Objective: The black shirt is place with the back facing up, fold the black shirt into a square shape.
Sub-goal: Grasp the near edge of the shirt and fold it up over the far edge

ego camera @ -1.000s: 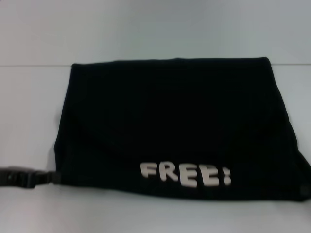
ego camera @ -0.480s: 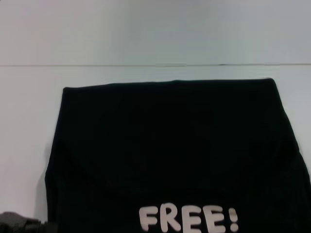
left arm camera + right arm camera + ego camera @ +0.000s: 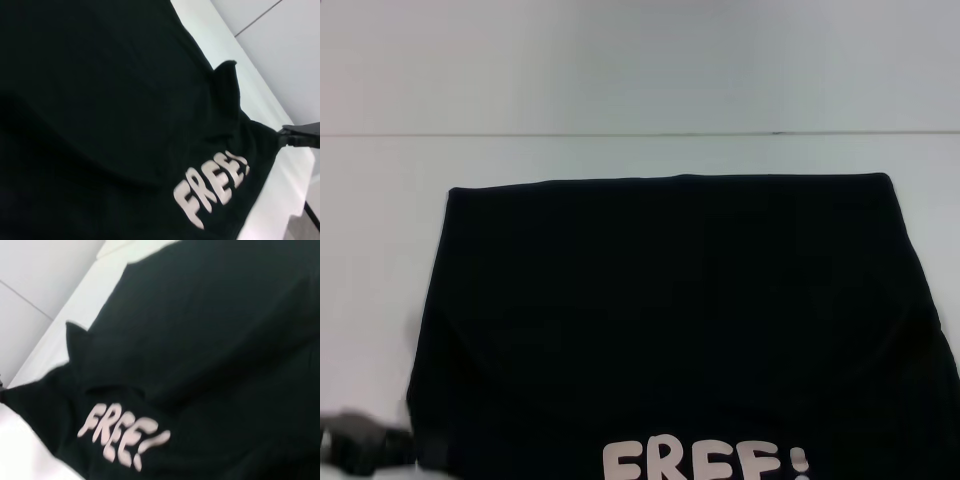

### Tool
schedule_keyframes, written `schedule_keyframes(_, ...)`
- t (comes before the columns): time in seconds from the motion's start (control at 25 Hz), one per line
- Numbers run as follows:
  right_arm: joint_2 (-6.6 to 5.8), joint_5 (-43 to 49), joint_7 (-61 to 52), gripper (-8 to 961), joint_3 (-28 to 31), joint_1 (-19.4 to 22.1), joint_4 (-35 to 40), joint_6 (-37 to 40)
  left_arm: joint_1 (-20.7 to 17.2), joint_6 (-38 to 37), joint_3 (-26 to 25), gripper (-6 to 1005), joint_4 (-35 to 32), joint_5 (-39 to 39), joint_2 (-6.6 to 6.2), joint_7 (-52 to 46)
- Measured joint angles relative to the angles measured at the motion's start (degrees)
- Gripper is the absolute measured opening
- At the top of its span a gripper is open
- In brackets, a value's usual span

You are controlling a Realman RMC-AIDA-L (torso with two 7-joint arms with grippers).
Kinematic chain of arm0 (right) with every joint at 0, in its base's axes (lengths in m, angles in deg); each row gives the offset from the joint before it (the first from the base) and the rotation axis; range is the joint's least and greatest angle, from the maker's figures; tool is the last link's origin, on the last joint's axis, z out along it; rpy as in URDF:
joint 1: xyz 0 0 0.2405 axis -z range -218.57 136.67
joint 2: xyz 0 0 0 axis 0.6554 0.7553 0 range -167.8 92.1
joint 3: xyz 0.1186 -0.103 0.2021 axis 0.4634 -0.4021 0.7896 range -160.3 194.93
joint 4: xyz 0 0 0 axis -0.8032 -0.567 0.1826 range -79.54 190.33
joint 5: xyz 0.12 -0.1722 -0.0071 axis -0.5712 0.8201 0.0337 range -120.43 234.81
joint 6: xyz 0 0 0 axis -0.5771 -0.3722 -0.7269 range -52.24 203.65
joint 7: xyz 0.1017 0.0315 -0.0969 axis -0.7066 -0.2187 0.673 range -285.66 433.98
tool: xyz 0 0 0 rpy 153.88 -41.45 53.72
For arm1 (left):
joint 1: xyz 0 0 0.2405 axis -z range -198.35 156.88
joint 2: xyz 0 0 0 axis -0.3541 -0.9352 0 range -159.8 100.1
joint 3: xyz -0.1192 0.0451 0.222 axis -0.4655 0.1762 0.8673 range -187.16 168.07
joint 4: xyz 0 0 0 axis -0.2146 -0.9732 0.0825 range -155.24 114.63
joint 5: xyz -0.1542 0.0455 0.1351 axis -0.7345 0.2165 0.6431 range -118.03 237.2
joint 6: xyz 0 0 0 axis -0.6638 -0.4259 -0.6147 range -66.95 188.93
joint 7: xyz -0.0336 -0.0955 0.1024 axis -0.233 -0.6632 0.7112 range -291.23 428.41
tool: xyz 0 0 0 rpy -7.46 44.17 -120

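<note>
White table (image 3: pixel 620 150) — black shirt (image 3: pixel 670 320) folded; right gripper (image 3: pixel 300 136) pinches its corner, left wrist view only.

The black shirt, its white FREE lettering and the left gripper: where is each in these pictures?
black shirt (image 3: pixel 670 300): head view, middle of the plain cloth.
FREE lettering (image 3: pixel 212 189): left wrist view, middle of the white print.
left gripper (image 3: pixel 360 447): head view, dark tip beside the shirt's edge.
</note>
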Motion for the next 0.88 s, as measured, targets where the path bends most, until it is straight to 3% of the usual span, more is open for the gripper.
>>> schedule_keyframes(0.24, -0.19, -0.29, 0.00, 41, 6.08, -4.65, 2.67, -0.53, 7.49, 5.90, -0.18, 79, 1.67, -0.31, -2.55, -2.91)
schedule_keyframes(0.48, -0.90, -0.31, -1.47, 41, 9.07, -11.29, 2.32, -5.99, 15.64, 20.15, 0.56, 82, 7.62, -0.05, -5.10, -6.83)
schedule_keyframes(0.68, -0.33, -0.18, -3.41, 40, 8.58, -16.33, 1.15, -14.53, 19.47, 35.70, 5.62, 85, 10.67, 0.05, -5.29, -11.67)
schedule_keyframes(0.76, -0.33, 0.02, -3.88, 40, 8.20, -18.44, -0.88, -18.60, 20.15, 43.72, 10.22, 86, 11.65, 0.07, -4.70, -14.45)
schedule_keyframes(0.88, -0.43, 0.07, -4.28, 41, 7.25, -21.24, -4.44, -25.09, 20.46, 48.82, 13.34, 88, 12.46, 0.08, -4.11, -15.98)
